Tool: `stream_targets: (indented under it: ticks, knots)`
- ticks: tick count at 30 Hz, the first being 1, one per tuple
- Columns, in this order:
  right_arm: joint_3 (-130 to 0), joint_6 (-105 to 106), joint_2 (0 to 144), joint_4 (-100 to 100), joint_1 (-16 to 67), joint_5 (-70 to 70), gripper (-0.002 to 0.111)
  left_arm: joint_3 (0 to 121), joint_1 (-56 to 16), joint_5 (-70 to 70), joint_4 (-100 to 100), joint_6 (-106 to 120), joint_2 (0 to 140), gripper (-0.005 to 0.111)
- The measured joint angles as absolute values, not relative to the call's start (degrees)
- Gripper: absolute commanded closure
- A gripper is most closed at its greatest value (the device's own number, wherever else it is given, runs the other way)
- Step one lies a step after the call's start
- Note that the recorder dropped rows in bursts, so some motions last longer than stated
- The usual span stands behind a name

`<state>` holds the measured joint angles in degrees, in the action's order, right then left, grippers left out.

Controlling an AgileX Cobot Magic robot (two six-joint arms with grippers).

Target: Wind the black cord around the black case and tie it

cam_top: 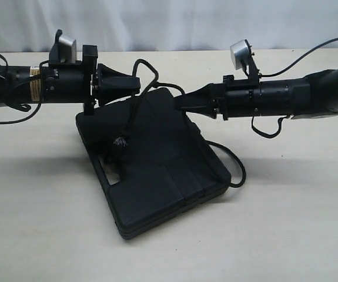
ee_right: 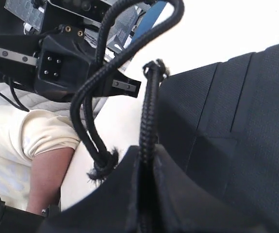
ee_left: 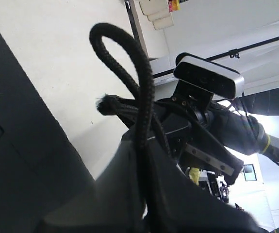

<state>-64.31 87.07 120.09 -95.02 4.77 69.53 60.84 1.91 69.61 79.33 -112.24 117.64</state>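
Knotting is looking like the step in hand: the left gripper and the right gripper are both clamping fully shut on the black cord, which is arching between them over the far edge of the black case. The case is lying on the table, with more cord trailing across its lid and looping past its right side. Next, the grippers are probably needing to draw apart to cinch the loop; bare tabletop is lying open on both sides.
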Motion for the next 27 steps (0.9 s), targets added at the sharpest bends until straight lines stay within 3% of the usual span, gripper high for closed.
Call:
stream_targets:
  ticks: [17,27]
  knots:
    - [-64.40,82.16,120.09,-94.57,8.14,69.53,0.104,60.84,2.68,69.61,81.30,-109.22,118.32,0.107]
    - [-64.40,81.95,112.88,-84.77,2.33,69.43,0.104,65.07,2.36,64.30,93.36,-95.16,110.62,0.107]
